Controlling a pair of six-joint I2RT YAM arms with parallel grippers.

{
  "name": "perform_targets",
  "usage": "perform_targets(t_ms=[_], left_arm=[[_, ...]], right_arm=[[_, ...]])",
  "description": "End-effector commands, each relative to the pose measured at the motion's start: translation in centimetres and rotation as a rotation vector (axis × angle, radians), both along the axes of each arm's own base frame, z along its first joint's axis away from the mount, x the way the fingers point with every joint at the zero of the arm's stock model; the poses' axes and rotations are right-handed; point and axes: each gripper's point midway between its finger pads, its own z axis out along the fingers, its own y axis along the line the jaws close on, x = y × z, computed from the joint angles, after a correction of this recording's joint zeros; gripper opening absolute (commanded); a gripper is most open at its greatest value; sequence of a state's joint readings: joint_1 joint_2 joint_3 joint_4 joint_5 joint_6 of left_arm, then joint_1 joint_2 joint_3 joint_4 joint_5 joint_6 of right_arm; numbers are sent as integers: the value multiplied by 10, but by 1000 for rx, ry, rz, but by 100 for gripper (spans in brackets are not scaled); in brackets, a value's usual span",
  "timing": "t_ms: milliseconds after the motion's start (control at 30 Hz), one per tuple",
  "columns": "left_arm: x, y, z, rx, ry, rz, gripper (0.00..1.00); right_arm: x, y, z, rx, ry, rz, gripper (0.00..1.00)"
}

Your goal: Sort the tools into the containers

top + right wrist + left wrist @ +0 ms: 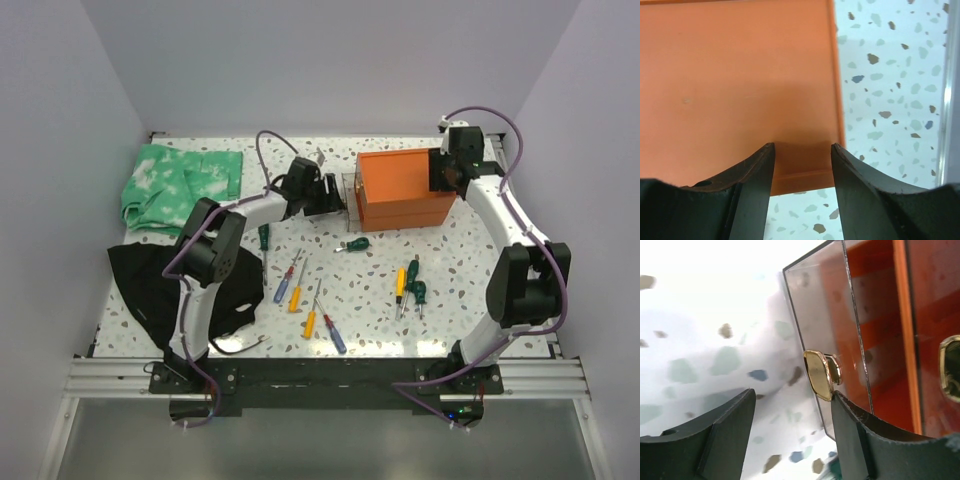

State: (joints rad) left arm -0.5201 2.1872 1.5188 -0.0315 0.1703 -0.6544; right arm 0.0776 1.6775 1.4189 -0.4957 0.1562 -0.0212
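The speckled worktop (470, 250) carries the orange chest (400, 185) at the back, right of centre. The right claw (802, 150) is at the chest's right end, fingers apart against its orange face. The left claw (792, 400) faces the left end, fingers apart before a clear drawer front (825, 315). Screwdrivers (297, 290) lie scattered on the worktop, outside the chest. The drawer's gold knob (819, 374) sits just beside one finger.
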Motion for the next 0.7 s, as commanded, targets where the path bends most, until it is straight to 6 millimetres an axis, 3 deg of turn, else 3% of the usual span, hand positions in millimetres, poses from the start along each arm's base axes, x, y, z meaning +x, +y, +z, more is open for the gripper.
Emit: perform_targets(t_ms=[0,233,400,667], left_arm=[[16,64,-5,138,-15,125,66],[30,70,-3,131,-32,122,66],[52,72,7,144,-73,149,66],[81,93,14,169,-110,196,66]], right_arm=[[-18,-38,-26,-87,101,-85,53],[-29,-72,-36,-115,146,-158,53],[-42,-82,-41,-153,173,-163,54],[-57,-101,-49,-179,205,-196,54]])
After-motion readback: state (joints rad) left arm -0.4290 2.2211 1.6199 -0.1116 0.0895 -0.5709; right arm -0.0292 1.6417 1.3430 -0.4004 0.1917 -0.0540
